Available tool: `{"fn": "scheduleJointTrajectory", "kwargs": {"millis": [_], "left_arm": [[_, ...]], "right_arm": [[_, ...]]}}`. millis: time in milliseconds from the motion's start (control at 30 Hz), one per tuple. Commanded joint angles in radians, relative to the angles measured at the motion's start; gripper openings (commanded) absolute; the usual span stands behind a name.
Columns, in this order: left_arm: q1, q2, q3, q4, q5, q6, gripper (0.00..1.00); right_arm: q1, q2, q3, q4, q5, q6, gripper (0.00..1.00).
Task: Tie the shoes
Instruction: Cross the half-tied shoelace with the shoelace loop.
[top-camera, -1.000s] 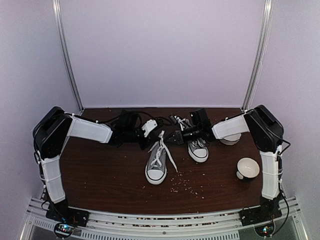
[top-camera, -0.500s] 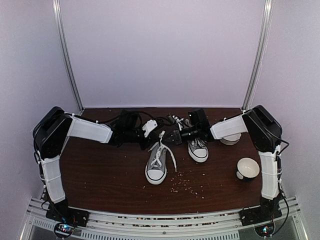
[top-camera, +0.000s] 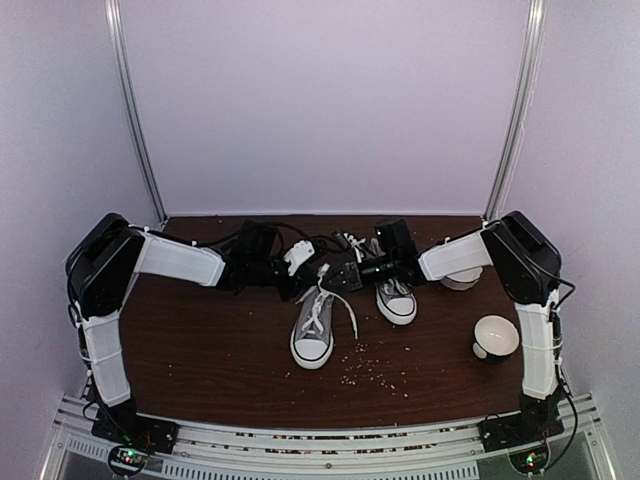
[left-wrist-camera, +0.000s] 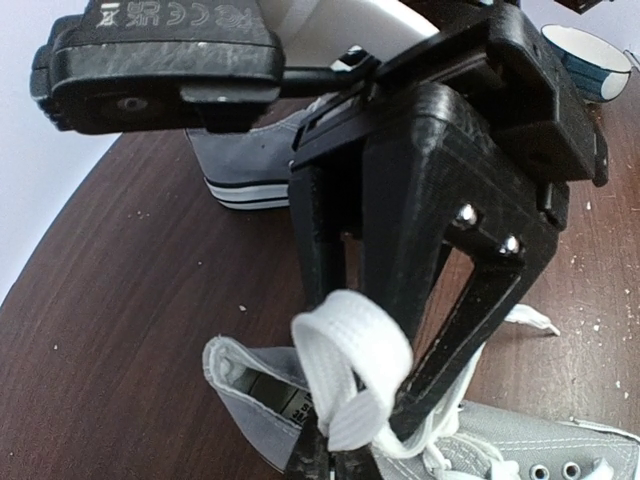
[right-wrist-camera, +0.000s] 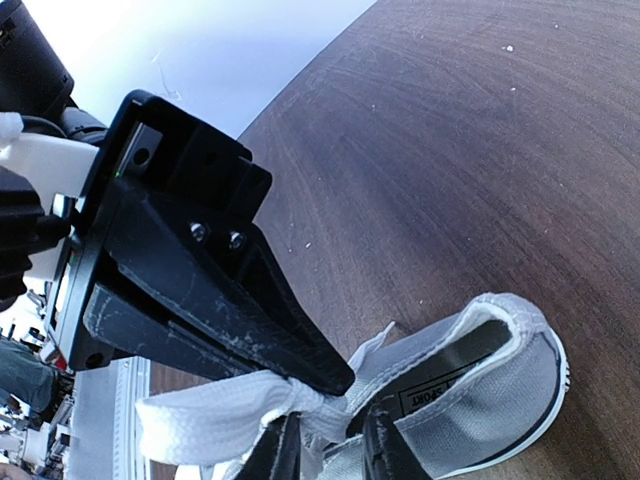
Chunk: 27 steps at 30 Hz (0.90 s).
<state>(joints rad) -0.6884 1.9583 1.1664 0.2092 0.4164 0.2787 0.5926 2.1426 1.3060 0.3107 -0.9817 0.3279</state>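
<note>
The shoes (top-camera: 312, 328), my left claw (left-wrist-camera: 365, 435) pinching a lace loop (left-wrist-camera: 350, 350), my right claw (right-wrist-camera: 320, 410) at lace (right-wrist-camera: 200, 420), grip I cannot tell.

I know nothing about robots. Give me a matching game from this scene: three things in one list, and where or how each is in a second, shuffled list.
Things:
1. left gripper
2. bowl
3. crumbs

States:
A. scattered on the table, on the near side of the shoes
B. standing beside the right arm
C. shut on a white lace

Pairs: 1-C, 2-B, 3-A
</note>
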Motion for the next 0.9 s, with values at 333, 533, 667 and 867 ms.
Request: {"fn": "scheduleJointTrajectory", "kwargs": {"millis": [333, 533, 667, 867], "left_arm": [[-0.010, -0.013, 0.002, 0.046, 0.042, -0.007, 0.00], [-0.008, -0.013, 0.000, 0.043, 0.034, -0.007, 0.00], [-0.009, -0.013, 0.001, 0.042, 0.039, -0.007, 0.00], [-0.008, -0.012, 0.002, 0.030, 0.040, -0.006, 0.00]], "right_arm": [[-0.015, -0.040, -0.010, 0.009, 0.023, -0.022, 0.00], [-0.045, -0.075, -0.050, -0.011, 0.046, -0.044, 0.00], [-0.045, -0.073, -0.053, -0.031, 0.048, -0.059, 0.00], [-0.047, -0.081, -0.053, -0.042, 0.052, -0.064, 0.00]]}}
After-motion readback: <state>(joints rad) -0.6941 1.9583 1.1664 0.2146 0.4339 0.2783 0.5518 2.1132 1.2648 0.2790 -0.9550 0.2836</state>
